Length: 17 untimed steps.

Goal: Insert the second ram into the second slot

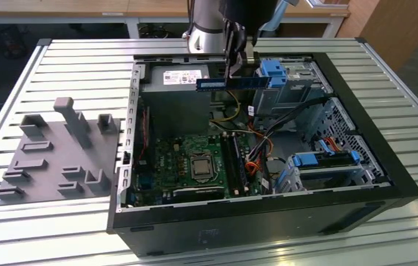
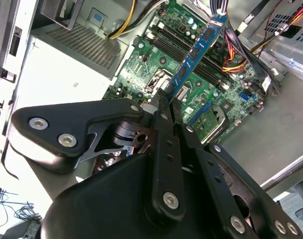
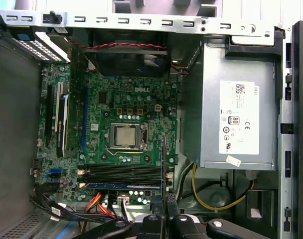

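While suspended well above the motherboard (image 1: pixel 194 163), the second ram (image 1: pixel 231 83) is clamped between the fingers of the gripper (image 1: pixel 239 71), which are closed narrowly on its flat faces. It hangs clear of the motherboard's memory slots (image 3: pixel 124 174), unseated.

Arm (image 1: pixel 207 27) is running off the exterior view's top edge. In the second wrist view, gripper (image 2: pixel 167 102) is hiding the second ram's (image 2: pixel 199 50) held end.
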Motion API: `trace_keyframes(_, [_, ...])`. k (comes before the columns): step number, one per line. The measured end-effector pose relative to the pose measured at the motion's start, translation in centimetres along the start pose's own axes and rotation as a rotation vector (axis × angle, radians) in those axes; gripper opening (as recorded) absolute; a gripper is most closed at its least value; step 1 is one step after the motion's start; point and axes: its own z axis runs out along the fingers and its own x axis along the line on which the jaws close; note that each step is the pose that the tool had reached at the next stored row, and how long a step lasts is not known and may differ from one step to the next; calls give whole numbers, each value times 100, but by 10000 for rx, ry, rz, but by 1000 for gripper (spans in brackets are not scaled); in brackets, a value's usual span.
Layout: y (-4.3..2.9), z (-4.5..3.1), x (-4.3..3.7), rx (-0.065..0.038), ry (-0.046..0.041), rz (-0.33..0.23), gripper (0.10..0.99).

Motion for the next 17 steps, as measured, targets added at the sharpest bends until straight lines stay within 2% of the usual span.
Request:
trace_keyframes(7, [0, 0, 6, 1, 14, 203, 137])
trace_keyframes(17, [-1, 12, 6, 23, -28, 1883, 137])
